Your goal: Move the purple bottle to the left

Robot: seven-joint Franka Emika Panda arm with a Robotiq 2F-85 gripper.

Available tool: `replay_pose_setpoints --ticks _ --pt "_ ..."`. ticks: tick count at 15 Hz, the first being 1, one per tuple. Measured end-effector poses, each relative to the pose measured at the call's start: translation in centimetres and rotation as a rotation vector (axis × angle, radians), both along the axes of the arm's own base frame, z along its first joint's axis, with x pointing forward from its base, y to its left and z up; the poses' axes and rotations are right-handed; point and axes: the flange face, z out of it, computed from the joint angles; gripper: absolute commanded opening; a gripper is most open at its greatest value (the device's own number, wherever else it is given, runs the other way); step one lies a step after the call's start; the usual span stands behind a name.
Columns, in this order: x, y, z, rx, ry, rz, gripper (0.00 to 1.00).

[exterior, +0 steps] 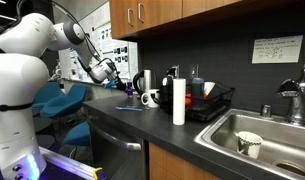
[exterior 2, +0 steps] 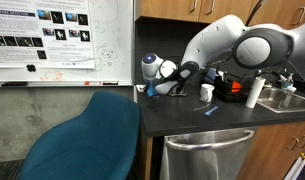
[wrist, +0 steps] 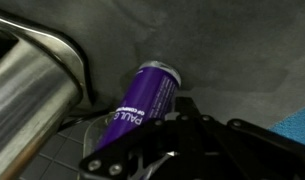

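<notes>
The purple bottle (wrist: pixel 147 98) fills the middle of the wrist view, with white lettering along its body and its lower end hidden behind the jaws. My gripper (wrist: pixel 157 125) is shut beside it, one dark finger pressed against its right side. In both exterior views the gripper (exterior: pixel 118 74) (exterior 2: pixel 158 84) is low over the far end of the dark counter (exterior: pixel 142 125). A bit of purple (exterior: pixel 129 88) (exterior 2: pixel 146 91) shows beside it.
A black-and-white mug (exterior: pixel 150 98), a tall white paper-towel roll (exterior: pixel 178 102) (exterior 2: pixel 254 93), a black dish rack (exterior: pixel 210 103) and a steel sink (exterior: pixel 267 135) holding a cup (exterior: pixel 249 143) line the counter. A blue chair (exterior 2: pixel 87 135) stands past the counter's end. A chrome curved object (wrist: pixel 32 75) lies close beside the bottle.
</notes>
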Motion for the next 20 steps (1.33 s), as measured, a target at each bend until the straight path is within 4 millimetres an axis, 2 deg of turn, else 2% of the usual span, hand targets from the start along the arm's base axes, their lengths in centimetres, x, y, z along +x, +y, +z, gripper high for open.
replay_pose_setpoints --ticks 8,14,20 --pt "-0.2 -0.5 -0.5 -0.023 0.028 -0.024 0.00" --pt "-1.6 3.4 0.0 0.031 0.040 0.031 0.00" --pt "-4.4 5.8 3.1 0.101 0.039 0.077 0.00"
